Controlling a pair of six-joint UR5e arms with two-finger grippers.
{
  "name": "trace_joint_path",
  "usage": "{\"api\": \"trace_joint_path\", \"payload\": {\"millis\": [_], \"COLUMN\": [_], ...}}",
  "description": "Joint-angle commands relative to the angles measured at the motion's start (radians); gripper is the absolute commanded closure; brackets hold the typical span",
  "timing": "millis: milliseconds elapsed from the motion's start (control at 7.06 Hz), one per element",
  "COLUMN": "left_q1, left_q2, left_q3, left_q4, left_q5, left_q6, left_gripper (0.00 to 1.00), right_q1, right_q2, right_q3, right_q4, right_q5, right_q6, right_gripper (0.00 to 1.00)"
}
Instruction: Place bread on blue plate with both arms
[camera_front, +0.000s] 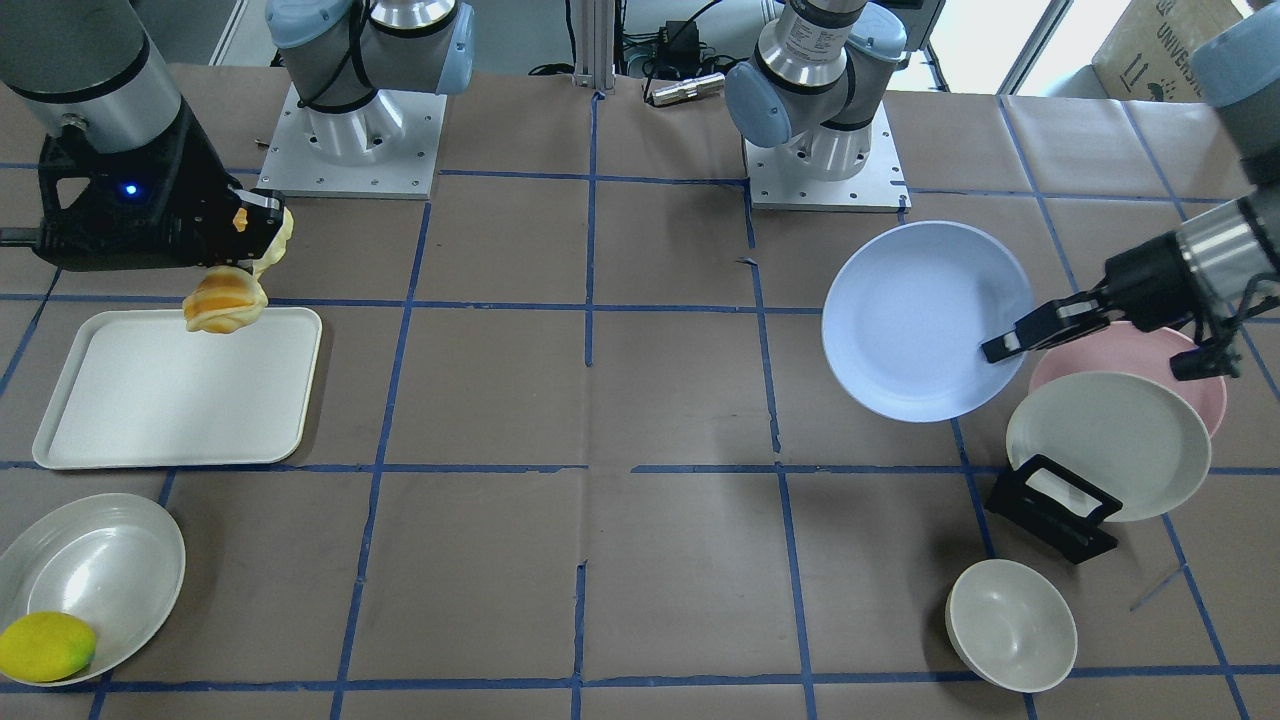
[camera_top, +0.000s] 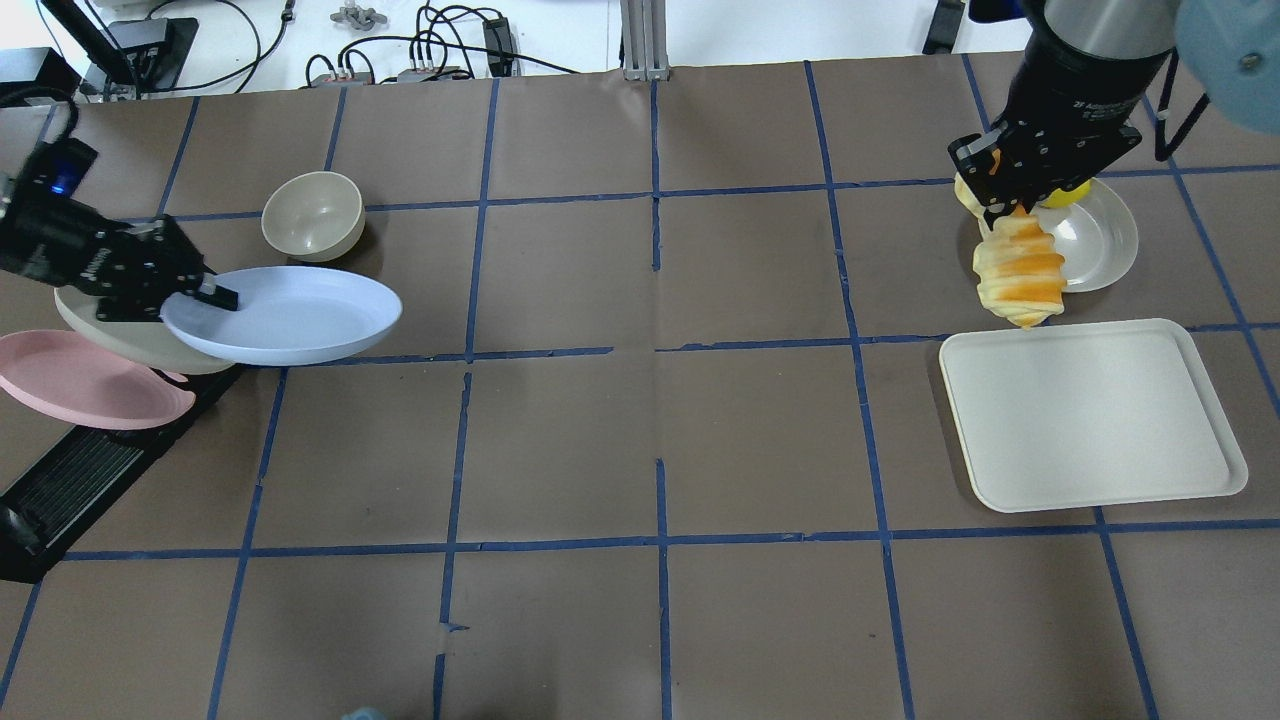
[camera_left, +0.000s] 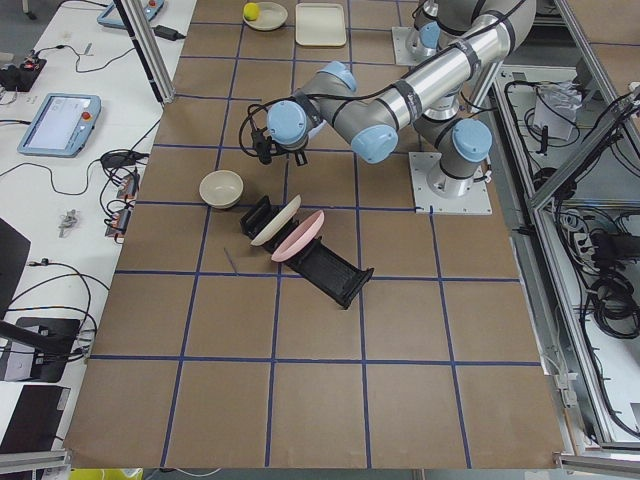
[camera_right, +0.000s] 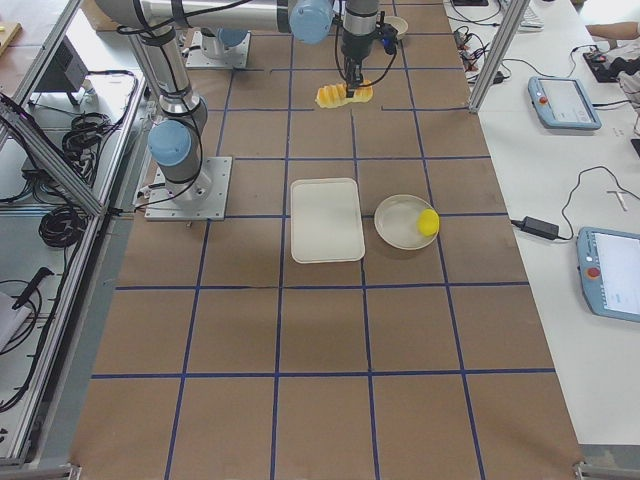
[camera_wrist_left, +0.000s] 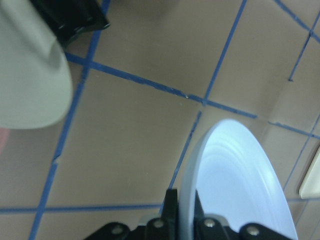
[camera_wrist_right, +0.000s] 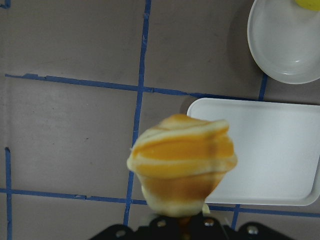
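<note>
My left gripper (camera_top: 205, 295) is shut on the rim of the blue plate (camera_top: 290, 315) and holds it tilted above the table, near the rack. In the front view the left gripper (camera_front: 1010, 345) pinches the blue plate (camera_front: 920, 320) at its edge. The plate (camera_wrist_left: 235, 185) also shows in the left wrist view. My right gripper (camera_top: 1000, 200) is shut on one end of the bread (camera_top: 1020, 270). The ridged orange and cream roll hangs down in the air over the tray's corner. The bread also shows in the front view (camera_front: 225, 300) and the right wrist view (camera_wrist_right: 182, 160).
A white tray (camera_top: 1090, 415) lies below the bread. A shallow white dish (camera_front: 90, 570) holds a lemon (camera_front: 45, 645). A pink plate (camera_top: 80, 385) and a cream plate (camera_front: 1110, 445) lean in a black rack (camera_top: 90, 465). A small cream bowl (camera_top: 312, 215) stands nearby.
</note>
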Motion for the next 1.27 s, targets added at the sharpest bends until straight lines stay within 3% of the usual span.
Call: {"api": "trace_joint_path", "payload": {"millis": [0,283,425,566,850,991,1133], "left_q1": [-0.194,-0.391,-0.445,-0.480,-0.519,-0.519,-0.518], "left_q2": [-0.037,-0.217,-0.264,-0.260,-0.226,-0.197,-0.186], "left_q3": [-0.238,-0.255,-0.255,-0.257,-0.319,-0.373,-0.401], "left_q4": [0.546,1.022,1.169,1.187,1.190,1.198,1.227], "left_q5": [-0.132,-0.129,-0.117,-0.111,-0.112,-0.111,-0.109], "left_q6": [-0.406,-0.811,-0.965,-1.038,-1.083,-1.082,-1.082], "left_gripper": [0.99,0.99,0.99,0.99,0.63,0.39,0.06], "right_q1": [0.078,0.102,0.106,0.106,0.132,0.175,0.187], "right_q2": [-0.009,0.000,0.001,0.009,0.005,0.009,0.029], "right_q3": [0.003,0.008,0.031,0.073,0.206,0.239,0.239], "right_q4": [0.005,0.005,-0.013,-0.039,-0.250,-0.322,-0.352], "right_q5": [-0.025,-0.025,-0.019,-0.017,-0.011,-0.022,-0.017], "right_q6": [0.089,0.090,0.097,0.097,0.100,0.132,0.134], "right_gripper": [0.95,0.95,0.95,0.95,0.95,0.95,0.95]}}
